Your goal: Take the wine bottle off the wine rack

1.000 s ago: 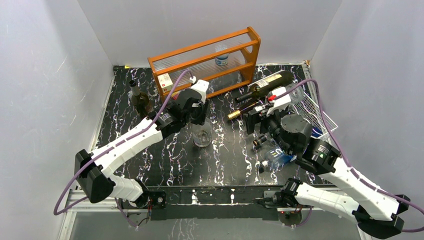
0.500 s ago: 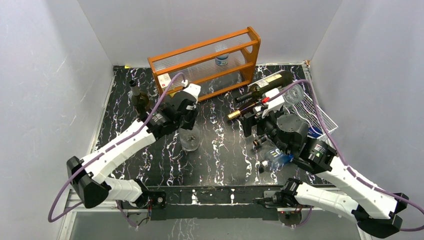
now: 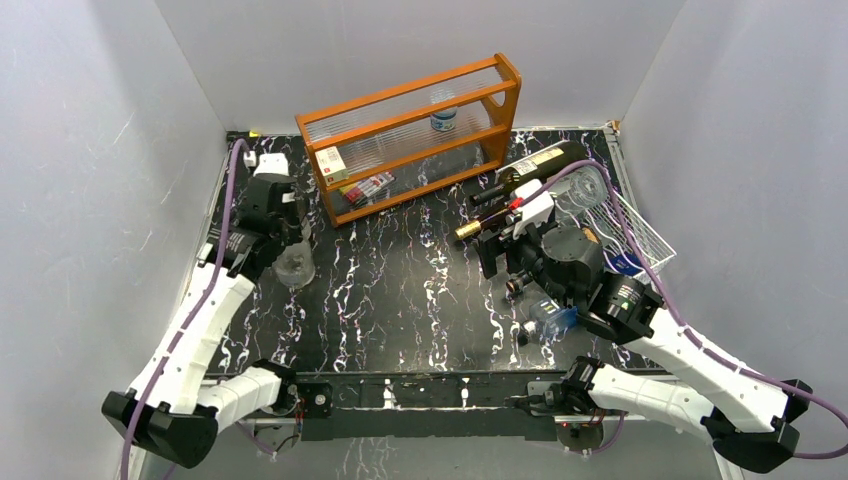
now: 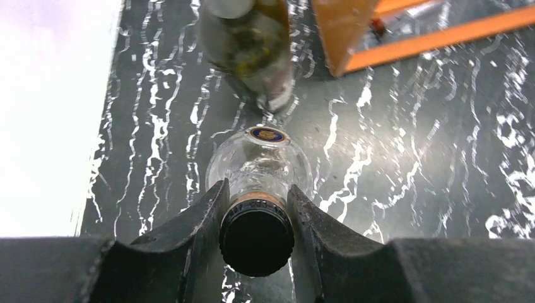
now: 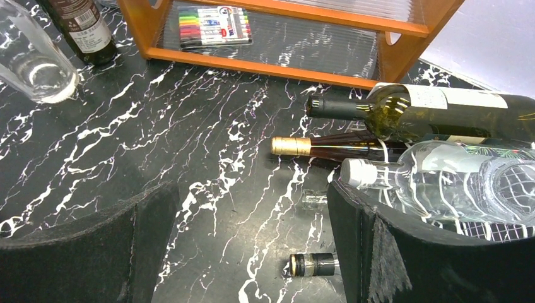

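The white wire wine rack [image 3: 640,230] lies at the right of the table. A green wine bottle [image 3: 540,165] [image 5: 435,110] rests on it on its side, neck pointing left. Beside it lie a dark bottle with a gold cap [image 3: 490,222] [image 5: 328,148] and a clear bottle with a white cap [image 5: 429,180]. My right gripper [image 3: 497,247] [image 5: 249,208] hangs open near these necks and holds nothing. At the far left, my left gripper [image 3: 280,235] [image 4: 257,202] is shut on the black-capped neck of a clear bottle [image 3: 295,265] [image 4: 258,167].
An orange wooden shelf [image 3: 410,125] stands at the back with a marker pack [image 5: 214,26] on its bottom tier. A dark upright bottle [image 3: 278,200] [image 4: 249,38] stands just beyond the left gripper. A small black-capped bottle [image 5: 312,264] and a crushed plastic bottle [image 3: 550,315] lie under the right arm.
The left arm has swung from the table's middle to the far left, carrying the clear bottle, and its jaws closed tighter on the neck. The right gripper has barely moved.
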`<state>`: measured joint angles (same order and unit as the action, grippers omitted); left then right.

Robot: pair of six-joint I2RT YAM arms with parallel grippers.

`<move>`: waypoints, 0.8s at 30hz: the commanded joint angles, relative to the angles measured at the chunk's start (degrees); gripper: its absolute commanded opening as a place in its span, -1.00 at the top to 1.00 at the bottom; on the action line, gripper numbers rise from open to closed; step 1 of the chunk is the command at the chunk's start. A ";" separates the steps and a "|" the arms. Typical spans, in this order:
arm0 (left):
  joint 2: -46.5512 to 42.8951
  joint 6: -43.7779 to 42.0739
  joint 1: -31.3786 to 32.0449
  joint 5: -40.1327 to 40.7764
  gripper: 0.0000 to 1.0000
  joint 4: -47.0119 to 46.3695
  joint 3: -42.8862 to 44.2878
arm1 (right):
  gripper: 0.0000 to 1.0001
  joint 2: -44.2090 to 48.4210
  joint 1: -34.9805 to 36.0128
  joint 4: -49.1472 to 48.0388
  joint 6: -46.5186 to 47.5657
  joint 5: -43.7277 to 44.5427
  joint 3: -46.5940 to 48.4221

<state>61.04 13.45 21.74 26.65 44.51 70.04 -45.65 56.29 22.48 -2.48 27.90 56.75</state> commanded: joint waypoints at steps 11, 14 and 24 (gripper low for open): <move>-6.48 5.06 -15.27 12.56 1.00 -14.55 -4.57 | -0.96 -1.59 0.20 -6.50 1.97 -3.41 1.29; -4.12 6.43 -19.77 10.28 1.00 -18.63 -3.93 | -0.96 -2.17 0.21 -7.19 0.38 -6.61 1.40; 4.62 5.84 -29.81 4.82 1.00 -32.82 -1.07 | -0.96 -1.78 0.21 -5.28 -1.82 -6.87 1.38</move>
<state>65.98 19.51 -6.04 31.33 26.50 63.68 -48.84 56.29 19.64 -3.09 21.02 56.77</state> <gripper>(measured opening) 0.327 0.981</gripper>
